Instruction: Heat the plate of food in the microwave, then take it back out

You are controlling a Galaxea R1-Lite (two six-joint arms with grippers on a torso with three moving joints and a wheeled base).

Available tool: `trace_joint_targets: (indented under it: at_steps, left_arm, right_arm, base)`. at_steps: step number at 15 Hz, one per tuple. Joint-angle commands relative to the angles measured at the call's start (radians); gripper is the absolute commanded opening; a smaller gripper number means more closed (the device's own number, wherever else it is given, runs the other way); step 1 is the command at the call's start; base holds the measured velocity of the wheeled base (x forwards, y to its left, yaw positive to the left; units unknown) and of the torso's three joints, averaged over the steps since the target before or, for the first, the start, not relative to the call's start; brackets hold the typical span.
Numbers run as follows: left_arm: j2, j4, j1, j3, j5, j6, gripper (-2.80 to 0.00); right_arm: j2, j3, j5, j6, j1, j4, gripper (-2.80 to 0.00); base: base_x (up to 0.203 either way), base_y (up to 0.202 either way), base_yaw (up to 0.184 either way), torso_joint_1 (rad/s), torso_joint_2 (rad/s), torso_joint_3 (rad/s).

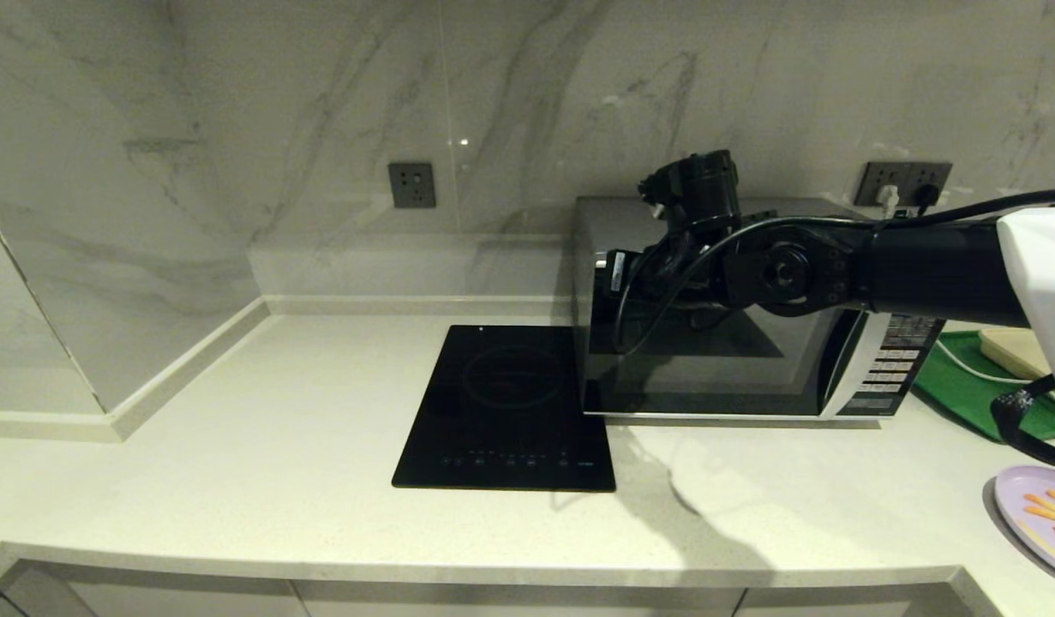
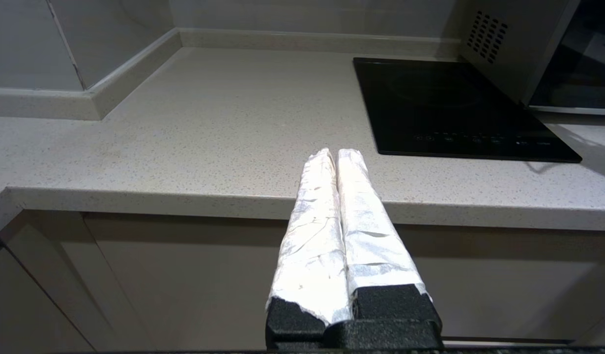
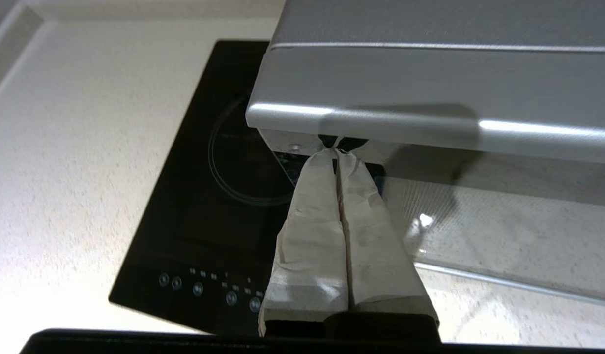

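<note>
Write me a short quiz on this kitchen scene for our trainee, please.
1. True or false: the plate is inside the microwave.
2. On which side of the microwave, in the head view, does the hob lie? A) left B) right C) on top
3. Which end effector is at the microwave's door, and is it open or shut?

Key:
1. False. It lies on the counter, at the robot's right.
2. A.
3. The right end effector, shut, tips at the door's top edge. The left end effector is parked before the counter's edge, also shut.
</note>
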Motion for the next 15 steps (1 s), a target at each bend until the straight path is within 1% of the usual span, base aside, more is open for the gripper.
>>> trace_joint_targets:
  at_steps: [1, 4, 7, 10, 13, 14, 15]
  left_arm:
    - [0.0, 0.0, 0.0, 0.0, 0.0, -0.001, -2.8]
    - [-0.002, 0.0, 0.0, 0.0, 0.0, -0.001, -2.8]
    - [-0.001, 0.0, 0.0, 0.0, 0.0, -0.001, -2.8]
    - [-0.002, 0.0, 0.0, 0.0, 0.0, -0.001, -2.8]
    - [0.0, 0.0, 0.0, 0.0, 0.0, -0.001, -2.8]
    - [-0.002, 0.0, 0.0, 0.0, 0.0, -0.001, -2.8]
    - [-0.002, 0.0, 0.0, 0.0, 0.0, -0.001, -2.8]
  right_arm:
    - [0.012, -0.005, -0.006, 0.002, -0.011, -0.027, -2.8]
    - [0.009, 0.003, -0.012, 0.001, -0.015, -0.057, -2.8]
    - [-0.056, 0.074, -0.007, 0.005, -0.015, -0.056, -2.8]
    - [-0.209, 0.212, -0.001, 0.004, -0.013, -0.052, -2.8]
    - [-0.439, 0.434, 0.0, 0.002, -0.014, -0.045, -2.8]
    - [-0.53, 0.491, -0.001, 0.0, -0.017, -0.024, -2.8]
    - [-0.632, 0.529, -0.001, -0.003, -0.024, 0.027, -2.8]
  base:
    - [0.0, 0.0, 0.0, 0.0, 0.0, 0.0]
    - [0.0, 0.0, 0.0, 0.0, 0.0, 0.0]
    - [0.0, 0.0, 0.0, 0.0, 0.0, 0.0]
    - [0.0, 0.0, 0.0, 0.0, 0.0, 0.0]
    - [0.0, 0.0, 0.0, 0.0, 0.0, 0.0]
    - [0.0, 0.0, 0.0, 0.0, 0.0, 0.0]
    - [0.0, 0.0, 0.0, 0.0, 0.0, 0.0]
